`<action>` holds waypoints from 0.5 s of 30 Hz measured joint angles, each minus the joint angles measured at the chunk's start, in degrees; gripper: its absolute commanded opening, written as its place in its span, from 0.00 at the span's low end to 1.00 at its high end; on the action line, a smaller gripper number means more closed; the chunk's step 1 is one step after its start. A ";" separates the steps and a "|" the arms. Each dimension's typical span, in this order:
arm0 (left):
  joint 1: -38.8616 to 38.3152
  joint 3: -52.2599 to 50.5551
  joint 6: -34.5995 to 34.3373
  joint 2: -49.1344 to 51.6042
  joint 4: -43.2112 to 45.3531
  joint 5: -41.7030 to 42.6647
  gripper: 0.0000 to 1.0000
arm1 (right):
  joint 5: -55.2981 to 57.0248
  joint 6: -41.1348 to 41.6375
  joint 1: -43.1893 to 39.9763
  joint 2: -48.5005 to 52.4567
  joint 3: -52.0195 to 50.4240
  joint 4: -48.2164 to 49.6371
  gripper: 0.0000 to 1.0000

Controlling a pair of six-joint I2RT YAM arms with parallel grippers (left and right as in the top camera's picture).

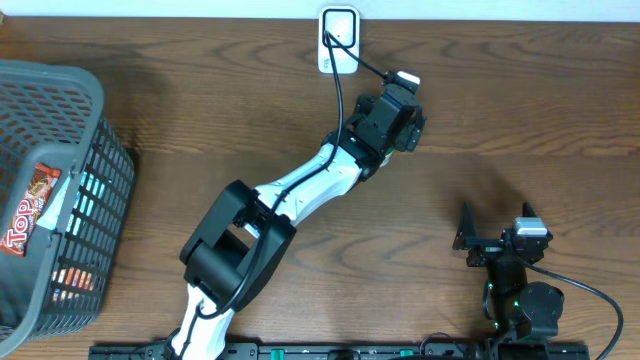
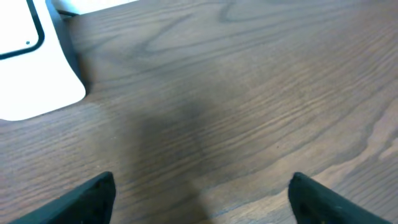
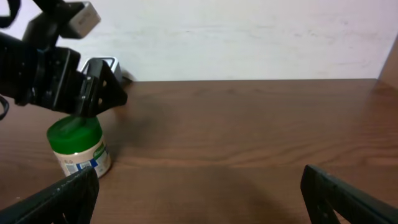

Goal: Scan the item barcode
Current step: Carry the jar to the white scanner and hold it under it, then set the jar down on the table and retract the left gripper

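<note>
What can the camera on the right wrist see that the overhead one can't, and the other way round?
Only the right wrist view: a green-lidded jar standing below the left gripper, whose arm covers it from above. Only the overhead view: a grey basket holding a snack pack, and the right arm itself. Both: the left gripper and the brown wooden table.

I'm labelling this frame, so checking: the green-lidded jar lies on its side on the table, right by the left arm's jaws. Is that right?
Not quite. The green-lidded jar stands upright, lid on top, not on its side; the right wrist view shows this. The rest holds: it is on the table, right by the jaws of the left arm.
</note>
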 measured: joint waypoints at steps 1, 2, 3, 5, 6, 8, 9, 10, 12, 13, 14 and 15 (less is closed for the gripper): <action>0.00 0.00 0.42 -0.48 -0.07 -0.04 0.91 | 0.00 0.00 0.00 0.00 0.00 0.00 0.99; 0.02 0.00 1.31 -1.38 -0.24 -0.11 0.91 | 0.00 -0.02 0.00 0.00 0.00 0.00 0.99; 0.07 -0.11 2.40 -2.71 -0.28 -0.11 0.91 | 0.00 0.00 0.00 0.00 0.00 0.02 0.99; 0.22 -0.22 4.55 -6.01 -0.26 -0.11 0.91 | 0.00 0.00 0.00 0.00 0.00 0.02 0.99; 0.33 -0.22 5.46 -8.24 -0.24 -0.11 0.98 | 0.00 0.00 0.00 0.00 0.00 0.00 0.99; 0.61 -0.20 6.91 -13.40 -1.73 -0.13 0.98 | 0.00 -0.02 0.00 0.00 0.00 0.02 0.99; 0.70 -0.20 7.96 -16.24 -3.32 -0.20 0.98 | 0.00 0.00 0.00 0.00 0.00 0.04 0.99; 0.85 -0.20 9.60 -18.91 -4.92 -0.35 0.98 | 0.00 -0.02 0.00 0.00 0.00 0.04 0.99; 1.29 -0.11 14.36 -23.78 -8.57 -1.11 0.98 | 0.00 -0.02 0.00 0.00 0.00 0.02 0.99; 1.55 -0.11 16.55 -25.88 -10.27 -2.03 0.98 | 0.00 0.00 0.00 0.00 0.00 0.02 0.99; 2.05 -0.11 18.49 -28.02 -11.89 -3.48 0.98 | 0.00 0.00 0.00 -0.02 0.00 0.00 0.99; 2.93 -0.11 19.91 -30.21 -14.14 -5.14 0.98 | 0.02 0.00 0.00 0.00 0.00 0.02 0.99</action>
